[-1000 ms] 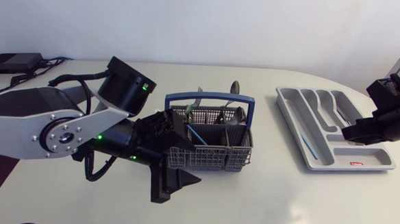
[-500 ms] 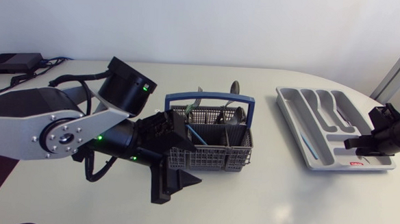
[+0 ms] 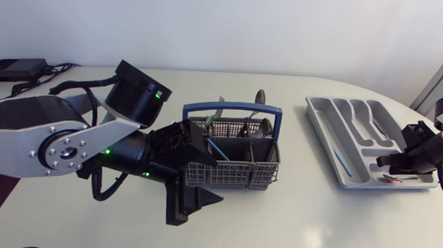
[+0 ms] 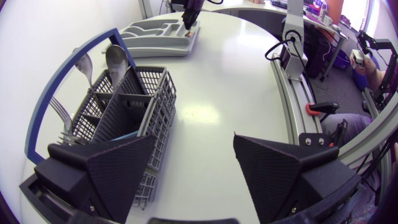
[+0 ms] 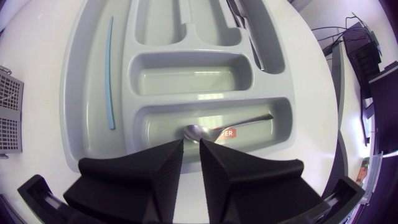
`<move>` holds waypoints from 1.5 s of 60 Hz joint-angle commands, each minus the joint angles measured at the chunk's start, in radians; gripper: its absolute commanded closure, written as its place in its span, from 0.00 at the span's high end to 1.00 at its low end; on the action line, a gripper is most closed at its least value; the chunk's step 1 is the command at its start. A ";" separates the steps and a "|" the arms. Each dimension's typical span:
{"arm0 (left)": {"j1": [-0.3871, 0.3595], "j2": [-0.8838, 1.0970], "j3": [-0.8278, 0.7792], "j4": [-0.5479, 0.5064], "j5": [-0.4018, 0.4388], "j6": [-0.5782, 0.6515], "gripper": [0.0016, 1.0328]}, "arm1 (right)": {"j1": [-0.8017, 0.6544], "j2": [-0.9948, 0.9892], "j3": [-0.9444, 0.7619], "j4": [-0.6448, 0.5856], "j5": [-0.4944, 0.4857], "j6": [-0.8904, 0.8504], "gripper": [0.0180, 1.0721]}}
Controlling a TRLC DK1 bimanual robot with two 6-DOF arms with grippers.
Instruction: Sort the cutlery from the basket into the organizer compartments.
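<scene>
Over the organizer, the right hand hangs close above the wide crosswise compartment at its end. A spoon shows in that compartment with its bowl just ahead of the hand; the hand has let go of the spoon. A pale blue stick lies in the organizer's long side compartment. Well apart from the organizer, the basket stands on the bench with cutlery upright in it. On the basket's side away from the organizer, the left hand is released, spread wide and grasping nothing.
</scene>
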 commanded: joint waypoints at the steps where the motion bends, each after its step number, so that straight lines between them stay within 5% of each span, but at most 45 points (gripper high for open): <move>1: 0.003 -0.017 -0.015 -0.011 -0.004 -0.019 0.85 | 0.015 0.003 0.024 0.007 0.006 -0.005 0.41; 13: 0.023 -0.059 -0.029 -0.025 -0.055 -0.010 0.85 | 0.145 -0.325 -0.100 -0.008 -0.100 -0.074 0.53; 31: 0.059 -0.123 -0.052 -0.046 -0.081 -0.011 0.85 | 0.402 -0.661 -0.169 -0.111 -0.364 -0.100 0.53; 50: 0.089 -0.125 -0.089 -0.006 -0.109 -0.016 0.85 | 0.702 -0.734 -0.289 0.049 -0.355 -0.020 0.53; 62: 0.052 -0.094 -0.098 0.124 -0.224 -0.030 0.85 | 0.748 -0.731 -0.361 0.113 -0.340 -0.008 0.53; 90: 0.099 0.003 -0.037 0.175 -0.234 -0.027 0.84 | 0.836 -0.794 -0.438 0.173 -0.327 -0.006 0.53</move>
